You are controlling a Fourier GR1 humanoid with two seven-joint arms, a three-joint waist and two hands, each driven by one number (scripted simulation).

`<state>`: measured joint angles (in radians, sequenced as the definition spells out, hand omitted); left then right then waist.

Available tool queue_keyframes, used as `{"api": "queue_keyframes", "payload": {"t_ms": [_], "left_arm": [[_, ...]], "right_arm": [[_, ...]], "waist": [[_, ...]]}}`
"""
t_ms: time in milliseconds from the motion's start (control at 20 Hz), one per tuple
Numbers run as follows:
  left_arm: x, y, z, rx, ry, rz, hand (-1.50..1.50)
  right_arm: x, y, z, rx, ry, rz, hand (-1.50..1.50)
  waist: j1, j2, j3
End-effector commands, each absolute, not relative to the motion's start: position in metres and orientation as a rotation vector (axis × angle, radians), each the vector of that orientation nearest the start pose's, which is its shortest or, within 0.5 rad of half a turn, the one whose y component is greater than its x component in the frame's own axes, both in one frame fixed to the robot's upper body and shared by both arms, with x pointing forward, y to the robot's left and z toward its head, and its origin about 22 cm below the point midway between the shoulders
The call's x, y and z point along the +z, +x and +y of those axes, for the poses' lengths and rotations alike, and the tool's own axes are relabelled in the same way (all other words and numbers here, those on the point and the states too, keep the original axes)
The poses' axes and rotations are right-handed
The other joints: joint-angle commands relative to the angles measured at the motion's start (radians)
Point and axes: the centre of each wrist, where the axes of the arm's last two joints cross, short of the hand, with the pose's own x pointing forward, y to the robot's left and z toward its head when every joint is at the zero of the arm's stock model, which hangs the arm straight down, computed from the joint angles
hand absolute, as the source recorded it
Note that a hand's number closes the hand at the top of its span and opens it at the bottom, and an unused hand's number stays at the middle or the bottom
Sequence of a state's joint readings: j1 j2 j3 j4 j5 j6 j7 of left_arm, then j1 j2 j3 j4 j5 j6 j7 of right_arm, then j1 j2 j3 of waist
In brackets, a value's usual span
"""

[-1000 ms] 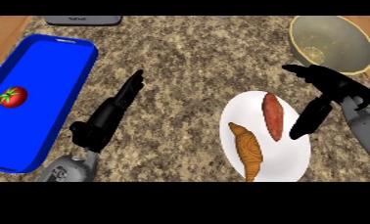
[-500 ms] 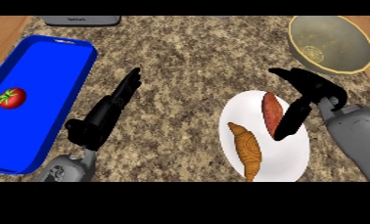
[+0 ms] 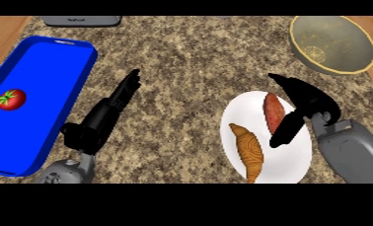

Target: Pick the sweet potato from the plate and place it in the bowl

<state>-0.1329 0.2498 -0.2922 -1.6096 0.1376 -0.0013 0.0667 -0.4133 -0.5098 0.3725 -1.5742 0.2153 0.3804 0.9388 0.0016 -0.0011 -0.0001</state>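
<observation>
**Sweet potato on the plate, right hand open around it**

The sweet potato (image 3: pixel 274 112) lies on the white plate (image 3: pixel 290 163) in the lower right of the frame. It sits on the plate's upper part, lengthwise from top to bottom. Below and to its left on the same plate lies a croissant (image 3: pixel 247 151), close by but apart from it.

The right hand (image 3: pixel 309 102) comes in from the lower right and hangs over the plate's right side. It is spread open. The fingers point toward the upper left past the sweet potato's top end. The thumb runs down and to the left, just beside its right flank and lower end. The sweet potato lies in the gap between thumb and fingers. Nothing is clasped, and I cannot tell whether the fingers touch it.

The bowl (image 3: pixel 341 35), tan and round, stands in the upper right corner, well apart from the plate and above the right hand.

The left hand (image 3: pixel 96 124) rests on the speckled tabletop (image 3: pixel 197 62) in the lower left of centre. Its fingers are straight and point up and to the right, holding nothing. Left of it lies a blue tray (image 3: pixel 51 67) with a tomato (image 3: pixel 11 99) at its left side. A grey object (image 3: pixel 82 20) shows at the upper edge.
</observation>
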Motion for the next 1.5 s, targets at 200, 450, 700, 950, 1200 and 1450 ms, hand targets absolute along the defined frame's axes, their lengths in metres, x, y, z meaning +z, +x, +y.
{"api": "queue_keyframes", "payload": {"t_ms": [200, 450, 700, 950, 1200, 1450], "left_arm": [[0.023, 0.257, 0.214, -0.367, -0.16, -1.572, 0.0], [0.041, 0.262, 0.203, -0.375, -0.159, -1.584, 0.0], [0.036, 0.251, 0.209, -0.397, -0.159, -1.579, 0.0], [0.02, 0.266, 0.206, -0.373, -0.151, -1.585, 0.0], [0.025, 0.258, 0.218, -0.366, -0.169, -1.606, 0.0], [0.038, 0.264, 0.189, -0.39, -0.169, -1.597, 0.0]], "right_arm": [[0.096, 0.299, -0.217, 1.014, -0.745, -0.74, -1.5], [0.071, 0.297, -0.221, 0.982, -0.775, -0.711, -1.5], [0.047, 0.304, -0.244, 0.973, -0.742, -0.667, -1.5], [0.033, 0.296, -0.248, 0.996, -0.719, -0.676, -1.5], [0.012, 0.304, -0.255, 0.979, -0.708, -0.698, -1.5], [0.024, 0.325, -0.241, 1.01, -0.749, -0.87, 1.5]], "waist": [[0.0, 0.001, 0.0], [-0.001, 0.001, 0.0], [0.003, 0.001, 0.0], [-0.002, 0.001, 0.0], [0.002, 0.001, 0.0], [0.005, 0.003, 0.0]]}}
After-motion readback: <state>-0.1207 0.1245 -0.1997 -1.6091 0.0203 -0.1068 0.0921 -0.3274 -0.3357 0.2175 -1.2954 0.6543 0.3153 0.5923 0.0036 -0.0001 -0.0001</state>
